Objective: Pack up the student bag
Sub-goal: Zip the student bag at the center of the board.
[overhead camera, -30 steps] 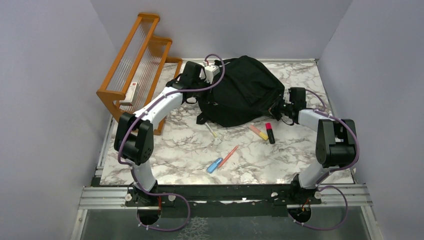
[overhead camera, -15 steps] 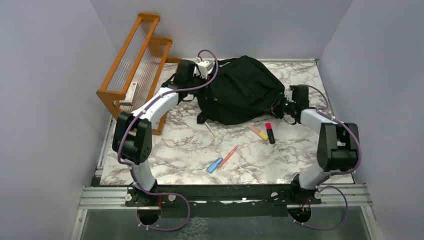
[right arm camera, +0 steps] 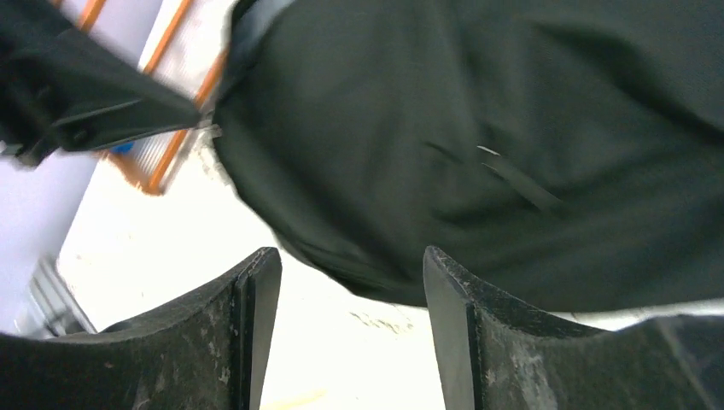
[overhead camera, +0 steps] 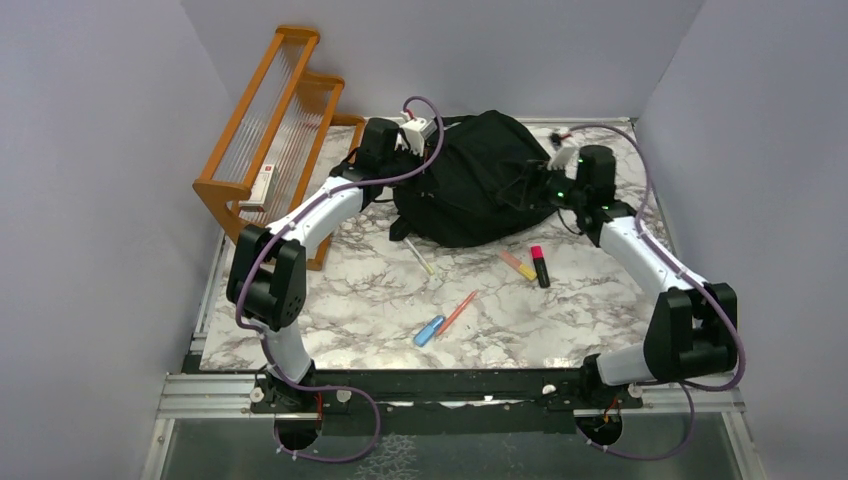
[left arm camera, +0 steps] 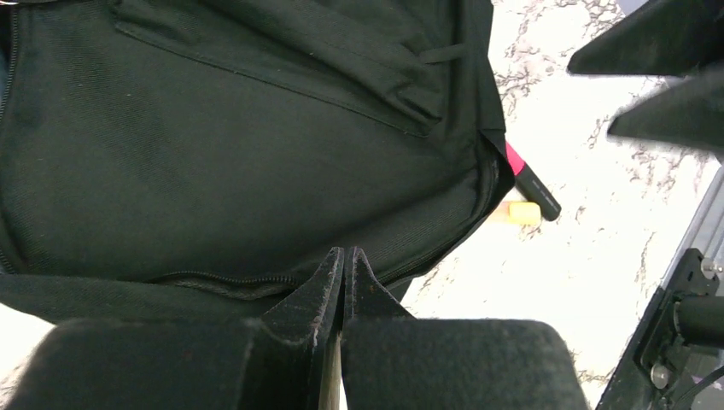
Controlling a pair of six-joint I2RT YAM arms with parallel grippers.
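The student bag (overhead camera: 480, 190) is a big black soft backpack slumped at the back of the marble table (overhead camera: 350, 300). My left gripper (overhead camera: 422, 140) is at the bag's upper left edge. In the left wrist view it (left arm camera: 344, 252) is shut, its tips pinched on the fabric edge by a zip of the bag (left arm camera: 213, 154). My right gripper (overhead camera: 545, 185) hovers at the bag's right side. In the right wrist view it (right arm camera: 350, 256) is open with nothing between its fingers, the bag (right arm camera: 478, 128) a little beyond them.
An orange wooden rack (overhead camera: 270, 130) stands at the back left. Loose on the table in front of the bag lie a pink-and-black marker (overhead camera: 540, 265), an orange highlighter (overhead camera: 517, 264), a yellowish pen (overhead camera: 420, 258), an orange pen (overhead camera: 458, 312) and a blue marker (overhead camera: 429, 330).
My right gripper has opened, let go of the bag's right edge and risen toward the back. The left gripper stayed shut at the bag's left edge, and the bag shifted slightly.
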